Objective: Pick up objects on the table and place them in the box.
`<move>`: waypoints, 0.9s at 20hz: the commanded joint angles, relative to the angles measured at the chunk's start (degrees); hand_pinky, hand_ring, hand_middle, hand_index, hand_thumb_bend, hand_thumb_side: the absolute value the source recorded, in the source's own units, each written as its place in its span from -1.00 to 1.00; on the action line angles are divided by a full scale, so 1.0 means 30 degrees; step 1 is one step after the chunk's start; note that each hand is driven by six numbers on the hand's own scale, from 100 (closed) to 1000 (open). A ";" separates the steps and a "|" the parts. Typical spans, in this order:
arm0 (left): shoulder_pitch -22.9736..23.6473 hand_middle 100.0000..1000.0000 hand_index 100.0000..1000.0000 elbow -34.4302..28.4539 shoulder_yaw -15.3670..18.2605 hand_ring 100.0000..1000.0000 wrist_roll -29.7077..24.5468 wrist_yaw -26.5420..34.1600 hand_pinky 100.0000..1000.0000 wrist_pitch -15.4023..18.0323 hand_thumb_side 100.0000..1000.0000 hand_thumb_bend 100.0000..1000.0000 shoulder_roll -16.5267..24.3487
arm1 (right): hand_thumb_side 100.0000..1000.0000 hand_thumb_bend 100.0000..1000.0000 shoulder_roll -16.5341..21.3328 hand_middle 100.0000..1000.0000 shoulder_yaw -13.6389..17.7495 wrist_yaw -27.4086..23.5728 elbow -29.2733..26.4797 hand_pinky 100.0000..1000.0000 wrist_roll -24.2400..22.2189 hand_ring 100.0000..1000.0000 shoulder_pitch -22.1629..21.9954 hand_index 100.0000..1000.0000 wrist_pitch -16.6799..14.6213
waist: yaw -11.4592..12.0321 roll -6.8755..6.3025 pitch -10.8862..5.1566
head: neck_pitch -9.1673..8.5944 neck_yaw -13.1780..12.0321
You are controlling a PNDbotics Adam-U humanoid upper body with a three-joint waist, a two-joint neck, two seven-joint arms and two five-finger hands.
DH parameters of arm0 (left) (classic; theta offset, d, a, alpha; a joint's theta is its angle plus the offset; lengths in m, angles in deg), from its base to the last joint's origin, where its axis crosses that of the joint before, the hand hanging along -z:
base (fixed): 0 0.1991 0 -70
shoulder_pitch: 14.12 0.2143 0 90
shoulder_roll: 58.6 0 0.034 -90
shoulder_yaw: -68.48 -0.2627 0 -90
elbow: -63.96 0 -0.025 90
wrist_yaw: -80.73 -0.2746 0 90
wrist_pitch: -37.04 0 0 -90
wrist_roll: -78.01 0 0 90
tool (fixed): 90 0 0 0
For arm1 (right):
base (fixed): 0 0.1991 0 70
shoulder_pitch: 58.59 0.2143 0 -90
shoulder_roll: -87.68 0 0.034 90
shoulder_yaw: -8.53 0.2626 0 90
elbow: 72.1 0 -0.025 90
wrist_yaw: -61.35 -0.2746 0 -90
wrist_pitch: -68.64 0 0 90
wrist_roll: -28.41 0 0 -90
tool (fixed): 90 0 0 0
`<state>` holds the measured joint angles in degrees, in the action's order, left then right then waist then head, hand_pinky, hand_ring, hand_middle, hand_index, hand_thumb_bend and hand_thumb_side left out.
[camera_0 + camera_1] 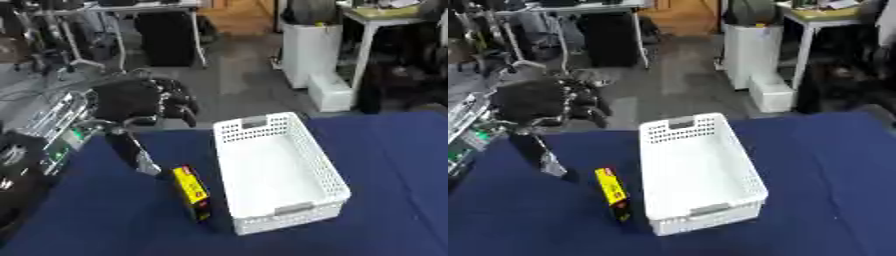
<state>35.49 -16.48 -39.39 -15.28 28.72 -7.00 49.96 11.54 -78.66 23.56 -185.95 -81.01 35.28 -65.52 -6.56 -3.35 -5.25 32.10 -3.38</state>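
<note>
A white perforated box [278,170] stands mid-table with nothing inside it. To its left lies a yellow and black pack [192,192], running parallel to the box's long side. My left hand [140,100] hangs over the table's far left corner with its fingers [181,106] curled downward. Its long black thumb with a grey tip [131,149] slants down, its tip close to the cloth near the yellow pack. The hand is open and holds nothing. My right hand shows in neither view.
A dark blue cloth [385,165] covers the table. Grey equipment [52,135] crowds the table's left edge. Beyond the far edge are the floor, white cabinets [311,52] and table legs.
</note>
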 commanded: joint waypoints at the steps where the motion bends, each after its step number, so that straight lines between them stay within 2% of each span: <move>1: -0.0422 0.37 0.42 -0.0267 0.0349 0.51 -0.0017 0.0164 0.60 -0.0085 0.73 0.13 0.0485 | 1.00 -1.00 0.0604 -0.32 0.0113 0.0177 -0.0248 -0.76 -0.2787 -0.62 0.0080 -0.15 -0.2603 | 0.0054 0.0092 -0.0117 | -0.0290 -0.0239; 13: -0.0495 0.37 0.41 -0.0133 0.0282 0.54 -0.0088 -0.0069 0.63 0.0014 0.71 0.13 0.0341 | 1.00 -1.00 0.0580 -0.32 0.0110 0.0391 -0.0248 -0.75 -0.3096 -0.60 0.0054 -0.16 -0.2603 | 0.0053 0.0122 -0.0098 | -0.0376 -0.0407; 16: -0.0824 0.32 0.40 0.0263 -0.0015 0.55 -0.0430 -0.0705 0.64 0.0624 0.63 0.18 0.0400 | 1.00 -1.00 0.0588 -0.32 0.0104 0.0369 -0.0248 -0.75 -0.3085 -0.59 0.0059 -0.13 -0.2603 | 0.0028 0.0108 -0.0110 | -0.0123 -0.0354; 18: -0.1172 0.32 0.41 0.0835 -0.0225 0.54 -0.0576 -0.1078 0.62 0.1605 0.57 0.28 0.0287 | 1.00 -1.00 0.0566 -0.32 0.0117 0.0227 -0.0248 -0.75 -0.2871 -0.59 0.0039 -0.12 -0.2603 | -0.0007 0.0100 -0.0123 | 0.0045 -0.0433</move>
<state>33.39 -14.24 -40.24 -16.81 26.23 -3.52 49.91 11.54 -78.66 24.50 -185.95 -81.53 35.24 -65.00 -6.58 -3.29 -5.25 31.99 -4.09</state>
